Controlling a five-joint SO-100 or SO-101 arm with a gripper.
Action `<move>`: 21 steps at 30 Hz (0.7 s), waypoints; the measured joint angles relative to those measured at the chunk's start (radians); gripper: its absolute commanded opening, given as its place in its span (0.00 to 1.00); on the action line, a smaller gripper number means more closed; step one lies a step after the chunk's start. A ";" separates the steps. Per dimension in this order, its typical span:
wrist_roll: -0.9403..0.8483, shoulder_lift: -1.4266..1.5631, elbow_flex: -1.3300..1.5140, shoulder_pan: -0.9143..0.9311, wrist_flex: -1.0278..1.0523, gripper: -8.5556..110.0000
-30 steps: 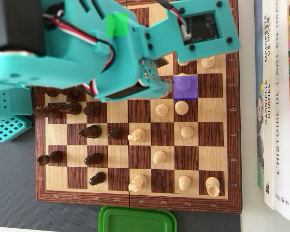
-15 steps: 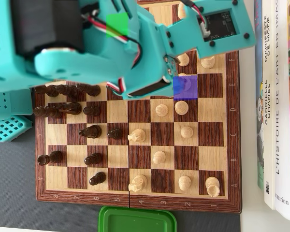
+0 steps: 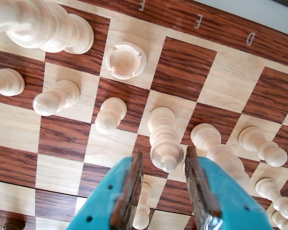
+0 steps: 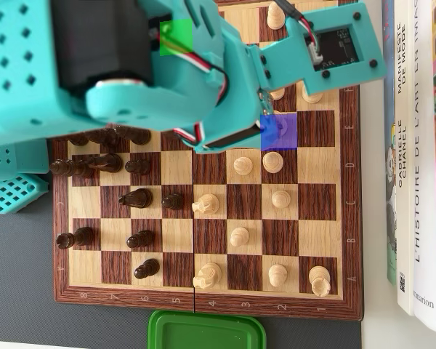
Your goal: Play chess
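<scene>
My teal gripper [image 3: 163, 155] with brown pads is open. Its jaws stand on either side of the rounded top of a tall white piece [image 3: 164, 143], with a small gap on each side. The wooden chessboard [image 3: 182, 62] fills the wrist view, with a white rook [image 3: 126, 60] and white pawns [image 3: 110, 115] beyond. In the overhead view the arm [image 4: 203, 80] hides the gripper and the board's upper part. White pieces [image 4: 240, 166] stand at the right and dark pieces [image 4: 134, 196] at the left. A blue tinted square [image 4: 278, 131] lies beside the arm.
More white pieces [image 3: 216, 148] crowd close to the right jaw, and a large one [image 3: 38, 24] stands at top left. In the overhead view, books [image 4: 414, 145] lie right of the board [image 4: 203, 291], a green lid [image 4: 207, 331] below it and a teal gridded part [image 4: 11, 193] to the left.
</scene>
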 measured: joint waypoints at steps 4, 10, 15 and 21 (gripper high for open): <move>0.000 -0.038 -0.032 0.006 0.000 0.19; 0.000 -0.061 -0.063 0.006 0.000 0.19; 0.000 -0.063 -0.063 0.014 0.000 0.19; 0.000 -0.063 -0.063 0.018 0.000 0.19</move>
